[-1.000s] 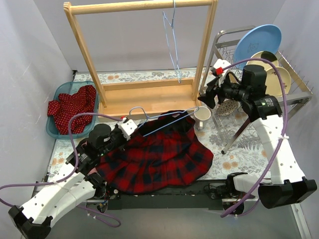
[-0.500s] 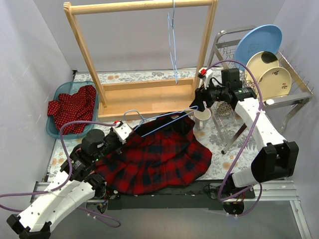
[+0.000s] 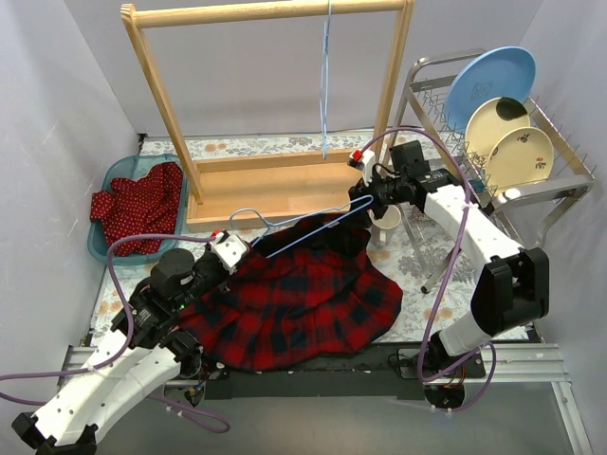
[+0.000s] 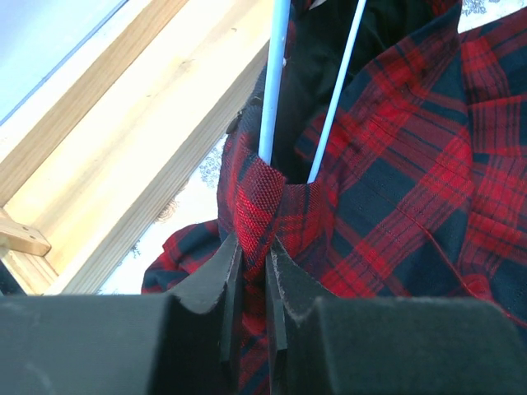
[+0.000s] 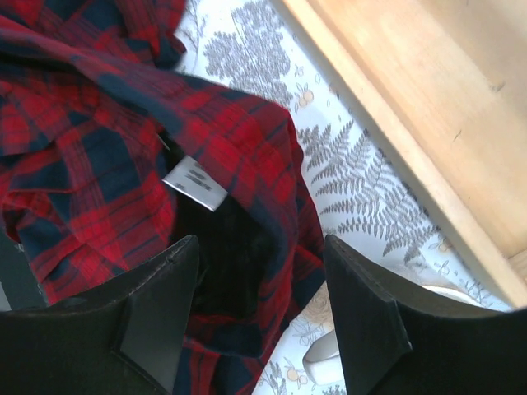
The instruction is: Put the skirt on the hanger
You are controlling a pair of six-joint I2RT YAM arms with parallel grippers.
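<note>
The red and navy plaid skirt [image 3: 303,294] lies spread on the table. A pale blue wire hanger [image 3: 313,230] lies across its upper edge, with the hook at the left. My left gripper [image 3: 230,252] is shut on a fold of the skirt's waistband [image 4: 255,206]. Two hanger wires [image 4: 272,82] run away from the jaws. My right gripper [image 3: 364,196] is open above the skirt's right waist end. In the right wrist view the gripper [image 5: 259,284] hovers over the dark waist opening, next to a white label [image 5: 195,180].
The wooden clothes rack [image 3: 275,11] stands behind, with its base [image 3: 275,185] just beyond the skirt and a second hanger [image 3: 325,85] hanging on it. A white mug [image 3: 386,218] and a dish rack with plates [image 3: 503,104] are at the right. A blue basket of red cloth [image 3: 133,204] is at the left.
My right arm has swung left and down from the dish rack to the skirt's right waist end. My left gripper has drawn slightly back and left with the fabric.
</note>
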